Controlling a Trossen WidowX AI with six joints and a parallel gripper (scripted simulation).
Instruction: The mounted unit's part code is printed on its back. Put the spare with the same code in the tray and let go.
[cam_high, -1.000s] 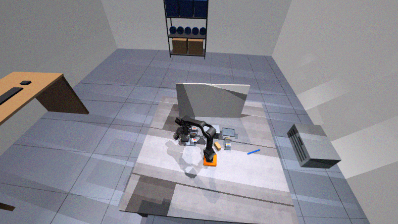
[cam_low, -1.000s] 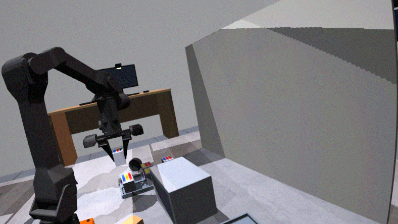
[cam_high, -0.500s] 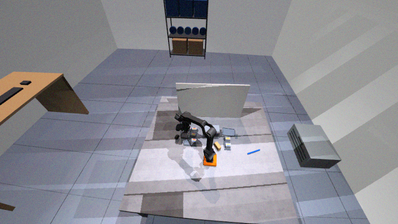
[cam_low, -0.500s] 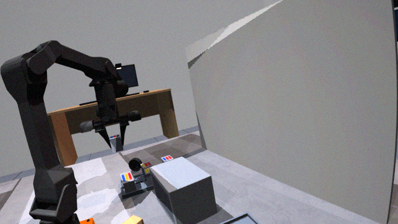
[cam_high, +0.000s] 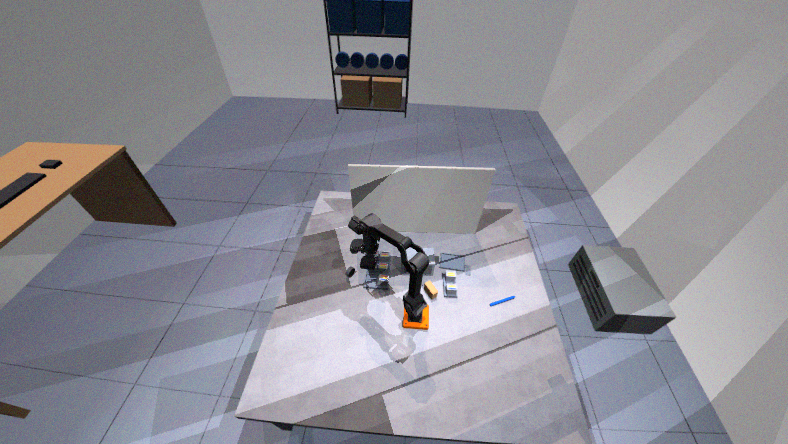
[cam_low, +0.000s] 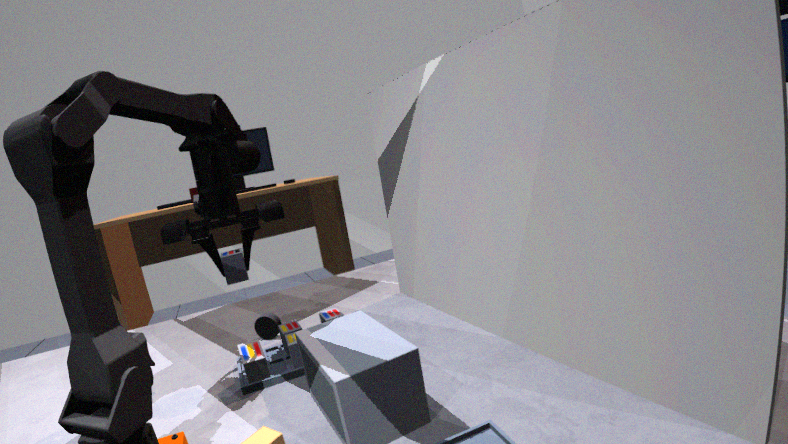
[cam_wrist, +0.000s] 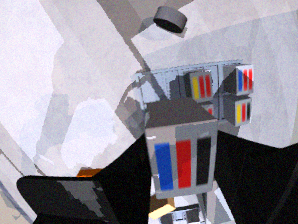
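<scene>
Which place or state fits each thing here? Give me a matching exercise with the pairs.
Things:
1. Spare with blue, red and black stripes
2. Black puck
3. Blue pen
4. End effector

Places or states:
A. On the table, right of the arm's orange base
B. Shut on a spare
C. Held in the air
D. On the table beside the rack of spares

Pairs: 1-C, 2-D, 3-A, 4-B

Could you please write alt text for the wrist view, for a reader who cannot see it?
The gripper holds a small grey spare whose label shows blue, red and black stripes. Beyond it, other striped spares sit on a grey holder, with a dark round puck farther off.
</scene>
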